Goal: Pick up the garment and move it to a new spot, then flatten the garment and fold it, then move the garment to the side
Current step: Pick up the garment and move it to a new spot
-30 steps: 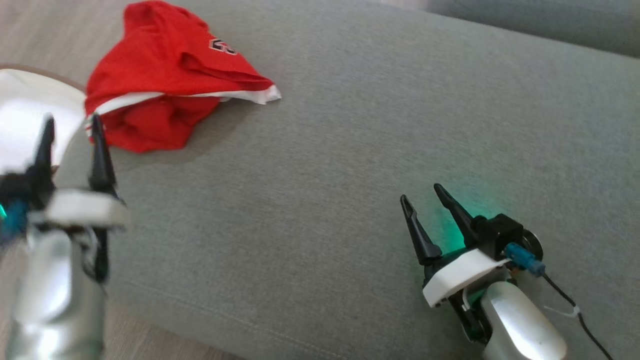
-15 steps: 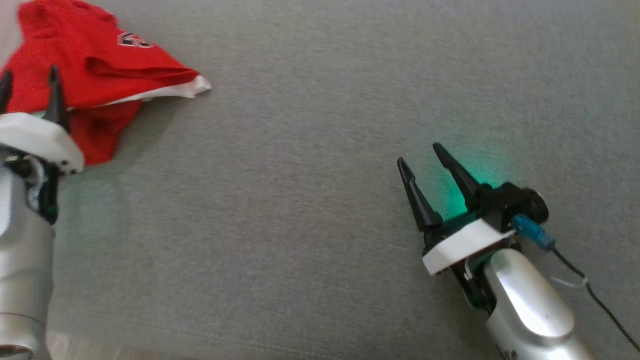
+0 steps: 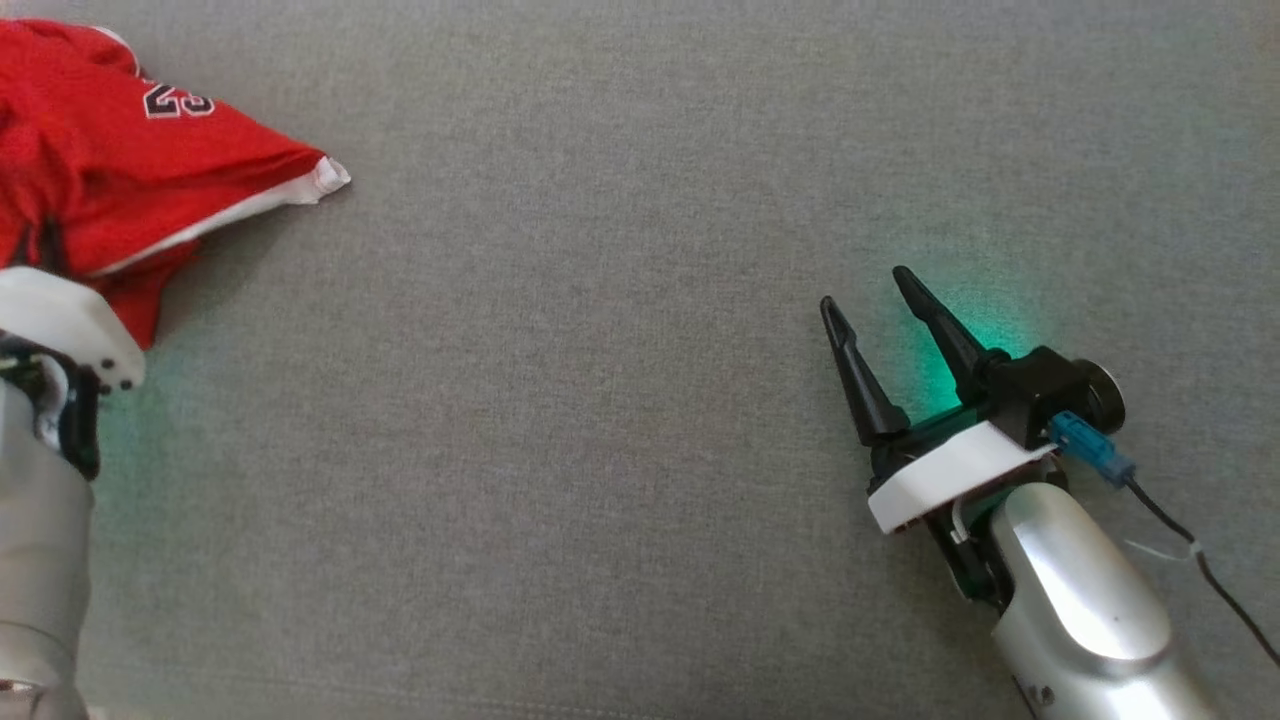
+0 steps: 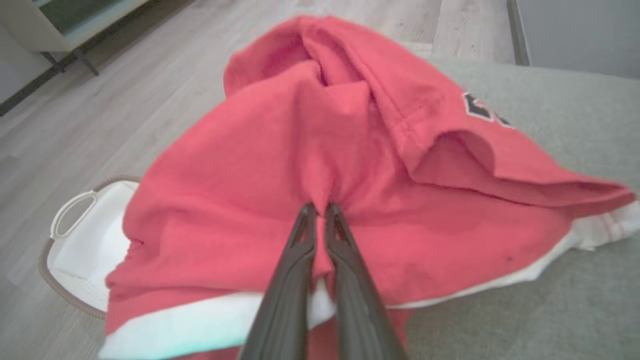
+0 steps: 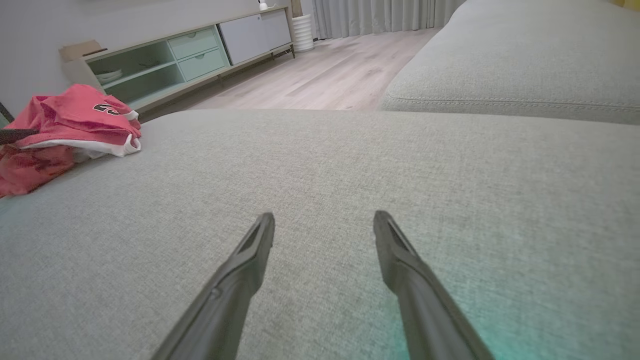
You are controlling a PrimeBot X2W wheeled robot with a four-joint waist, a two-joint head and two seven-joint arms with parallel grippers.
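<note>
A crumpled red garment (image 3: 120,150) with white trim and a black number lies at the far left of the grey sofa cushion (image 3: 600,400). My left gripper (image 4: 318,206) is shut on a bunched fold in the middle of the garment (image 4: 350,150). In the head view its fingers are sunk in the red cloth, and the left gripper (image 3: 42,245) shows mostly as a white wrist plate. My right gripper (image 3: 865,288) stands open over bare cushion at the right, with nothing between its fingers. From the right gripper (image 5: 324,215), the garment (image 5: 65,125) is far off to the left.
A white basket (image 4: 85,240) sits on the wood floor (image 4: 125,100) just past the cushion's left edge, partly under the garment. A second grey cushion (image 5: 500,65) lies beyond. A low cabinet (image 5: 175,60) stands against the far wall.
The head camera has shifted, sliding the scene left. My left gripper went from open beside the garment to over it and shut on its cloth. The right gripper stayed open.
</note>
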